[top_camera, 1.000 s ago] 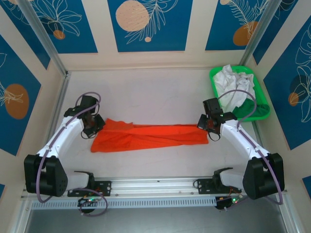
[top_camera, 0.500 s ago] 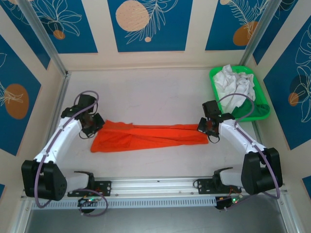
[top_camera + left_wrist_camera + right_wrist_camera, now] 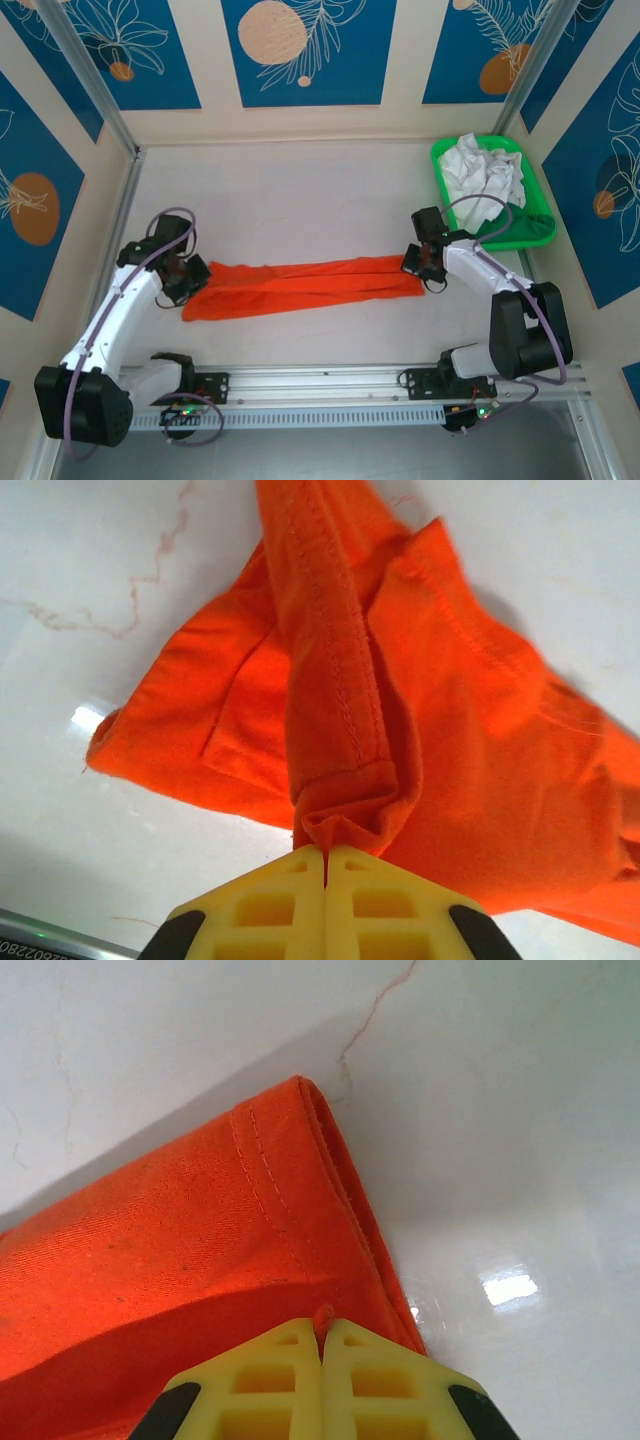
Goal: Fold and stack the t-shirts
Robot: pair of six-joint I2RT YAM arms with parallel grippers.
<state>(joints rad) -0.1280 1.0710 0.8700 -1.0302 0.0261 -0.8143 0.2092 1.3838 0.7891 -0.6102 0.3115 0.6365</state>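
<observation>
Stretching the orange shirt (image 3: 300, 285) into a long band across the middle of the bench (image 3: 300, 190), running left to right. Pinched at the left end by the left gripper (image 3: 192, 280), pads pressed together on a bunched fold of hem, plain in the left wrist view. Pinched at the right end by the right gripper (image 3: 420, 262), likewise pressed together, on a stitched corner of the cloth.

Compared with 1 second ago: narrower and tauter, with the loose wide patch at the left end drawn in. Shifted nearer at the left end, so slanted slightly, left end near and right end a little farther. Left arm drawn back toward the near edge, the right one lowered. Probably means a lengthwise fold already made and now being dragged flat and straight. Judged an early stage for 1 of 3 shirts, with the cross folds not yet done and no stack begun.

Leaving the white and dark green shirts crumpled in the green tray (image 3: 538, 230) at the far right, well apart from the orange band.

Underneath: white, glossy, faintly veined like marble, with a bright glare spot close to each gripper. Likely smooth enough to let cloth slide when dragged.

Around: walls of blue panels with pale leaf drawings and orange discs, cream strips between, metal posts at the far corners, and a metal rail along the near edge carrying both arm bases.
</observation>
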